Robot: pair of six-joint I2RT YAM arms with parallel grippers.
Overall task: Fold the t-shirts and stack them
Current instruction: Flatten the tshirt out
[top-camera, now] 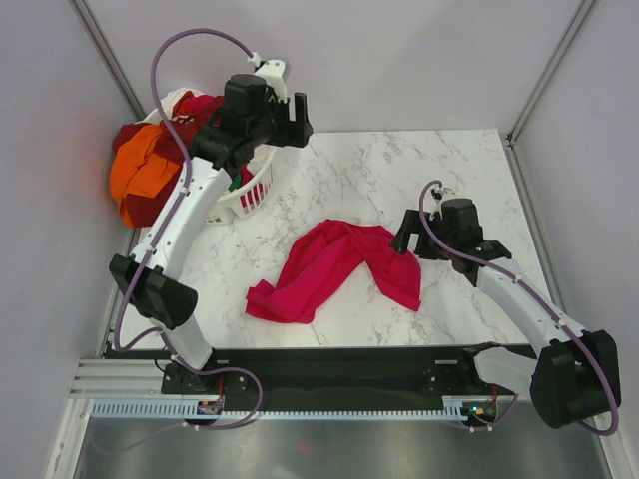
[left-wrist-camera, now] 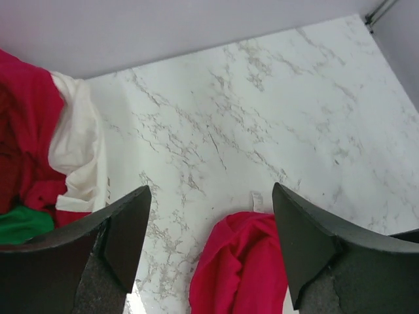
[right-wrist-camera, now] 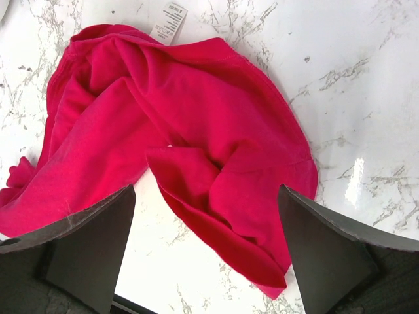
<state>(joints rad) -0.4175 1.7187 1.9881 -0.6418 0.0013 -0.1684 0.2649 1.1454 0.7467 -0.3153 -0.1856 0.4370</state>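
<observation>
A crumpled crimson-pink cloth t-shirt (top-camera: pixel 334 269) lies mid-way on the white, grey-veined marble counter (top-camera: pixel 449 170), with plain pale walls (top-camera: pixel 399 60) around. The right fingers (right-wrist-camera: pixel 91 242) hang spread over it, grasping nothing. The left fingers (left-wrist-camera: pixel 124 229), likewise spread and empty, hover near the white slotted plastic basket (top-camera: pixel 245 195) heaped with orange and maroon shirts (top-camera: pixel 140 175).

The only thing that carries print is a small white fabric label (right-wrist-camera: pixel 169 23) fixed at the upper edge of the crumpled bright crimson-pink cloth t-shirt (right-wrist-camera: pixel 196 144). In the right wrist view this label lies flat and a little tilted on the white marble-patterned table top (right-wrist-camera: pixel 366 78), just past the cloth. Several short lines of dark print stand on it, but the letters are too small and blurred to read. In the left wrist view the same label (left-wrist-camera: pixel 258 201) shows only as a pale strip at the far end of the shirt (left-wrist-camera: pixel 242 268), and its print cannot be made out. No word, brand or number can be read.
</observation>
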